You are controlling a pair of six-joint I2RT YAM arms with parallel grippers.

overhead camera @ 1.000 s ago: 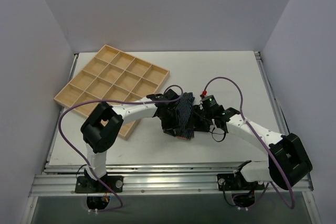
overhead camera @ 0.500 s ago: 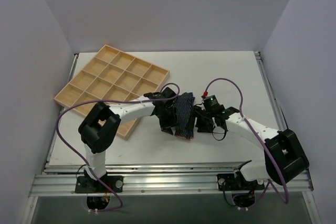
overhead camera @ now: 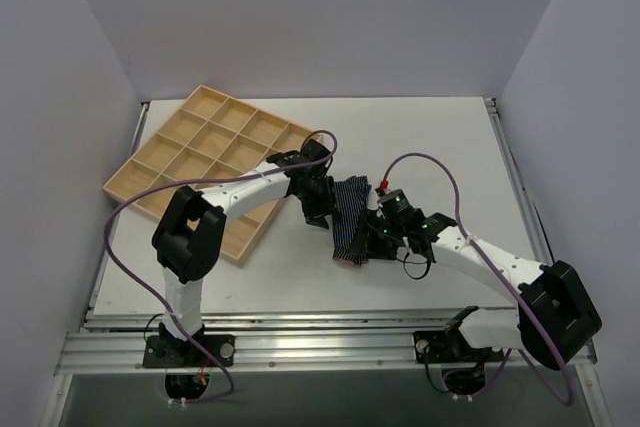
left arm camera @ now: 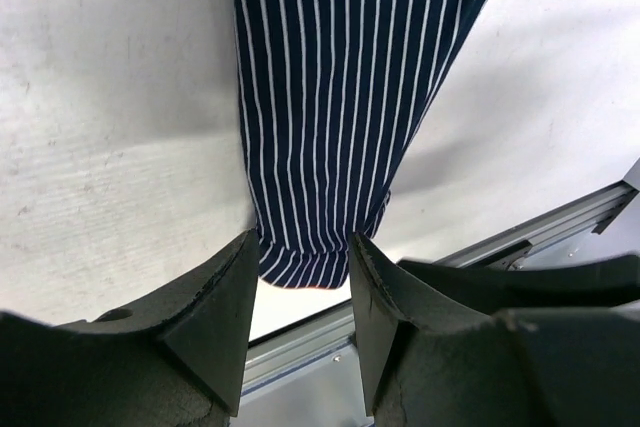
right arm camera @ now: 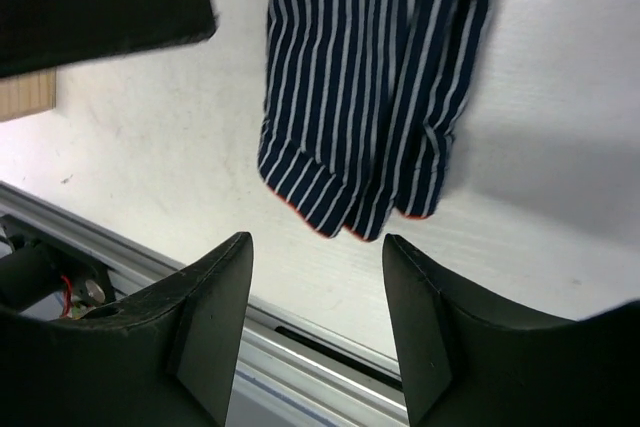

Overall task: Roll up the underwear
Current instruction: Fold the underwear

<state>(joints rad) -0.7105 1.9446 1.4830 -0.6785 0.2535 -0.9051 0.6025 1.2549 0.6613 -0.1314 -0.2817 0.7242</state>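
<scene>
**1. underwear** (overhead camera: pixel 350 222): Dark navy cloth with thin white stripes and reddish-brown edging at one end. Folded into a long narrow strip, not rolled. Flat on the white table (overhead camera: pixel 440 147) near its middle. Long axis roughly 12 to 6 o'clock in the top view, edged end at 6. Placed between the two grippers.

**2. left gripper** (overhead camera: pixel 320 205): At 10 o'clock of the strip, against its upper left edge as seen from above. Jaws parted. In the wrist view, edged end of the strip visible through the gap between the dark fingers (left arm camera: pixel 215 307), with no cloth bunched or pinched there.

**3. right gripper** (overhead camera: pixel 383 234): At 4 o'clock of the strip, just beside its right edge. Jaws wide apart, nothing between them. In the wrist view, edged end of the strip lying free on the table beyond the fingertips.

**4. wooden tray** (overhead camera: pixel 265 110): Grid of square cells, set askew at 10 o'clock of the underwear, apart from it. Near right corner crossed from above by the left arm (overhead camera: pixel 250 209).

**5. aluminium rail** (overhead camera: pixel 330 342): Along the table's 6 o'clock edge, carrying both arm bases.

**6. purple cables** (overhead camera: pixel 430 157): One looped over each arm.
</scene>
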